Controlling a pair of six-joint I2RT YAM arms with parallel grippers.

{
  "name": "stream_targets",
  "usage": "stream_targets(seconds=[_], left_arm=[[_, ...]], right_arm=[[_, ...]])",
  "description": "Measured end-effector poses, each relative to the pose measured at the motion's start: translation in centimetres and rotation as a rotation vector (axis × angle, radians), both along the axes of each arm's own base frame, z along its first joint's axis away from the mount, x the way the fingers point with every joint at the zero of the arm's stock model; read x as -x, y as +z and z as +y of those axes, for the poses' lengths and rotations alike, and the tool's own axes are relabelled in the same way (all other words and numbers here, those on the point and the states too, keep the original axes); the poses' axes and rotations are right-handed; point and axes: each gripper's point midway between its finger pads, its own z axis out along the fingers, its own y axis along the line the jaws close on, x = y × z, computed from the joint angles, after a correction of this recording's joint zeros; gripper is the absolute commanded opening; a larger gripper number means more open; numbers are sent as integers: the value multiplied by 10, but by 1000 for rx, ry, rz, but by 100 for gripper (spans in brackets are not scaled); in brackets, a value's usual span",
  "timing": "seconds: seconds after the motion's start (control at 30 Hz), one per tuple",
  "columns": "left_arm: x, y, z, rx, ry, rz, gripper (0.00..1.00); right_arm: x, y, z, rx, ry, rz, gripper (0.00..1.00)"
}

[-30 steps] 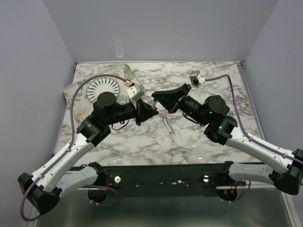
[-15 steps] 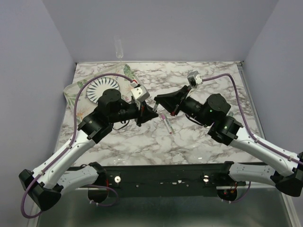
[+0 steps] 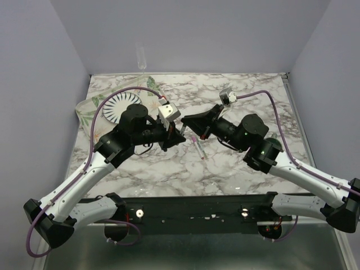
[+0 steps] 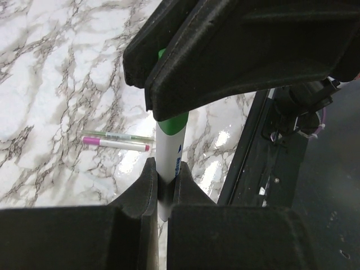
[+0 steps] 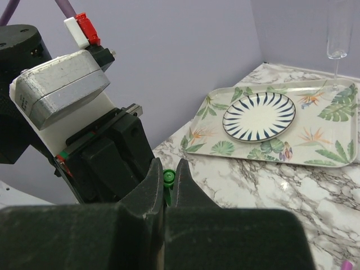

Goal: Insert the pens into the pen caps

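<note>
Green cap (image 5: pixel 168 179) pinched in right tool (image 5: pixel 169 172), white pen (image 4: pixel 170 140) clamped in left tool (image 4: pixel 164 181), midway over marble table (image 3: pixel 236 163).

Right hand (image 5: pixel 169 170) clamped on green cap (image 5: pixel 168 178) — floral tray (image 5: pixel 315 121) beyond.

Blue print on pen (image 4: pixel 170 147), illegible
</note>
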Motion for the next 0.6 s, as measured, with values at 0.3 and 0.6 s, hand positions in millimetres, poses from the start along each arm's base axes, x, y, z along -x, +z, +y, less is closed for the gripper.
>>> stream_targets(seconds=[0.3, 0.6], left_arm=[[-6, -11, 9, -58, 56, 12, 0], [-9, -13, 9, -64, 67, 11, 0]], right_arm=[[-8, -16, 6, -14, -27, 71, 1], [-11, -6, 1, -40, -94, 138, 42]])
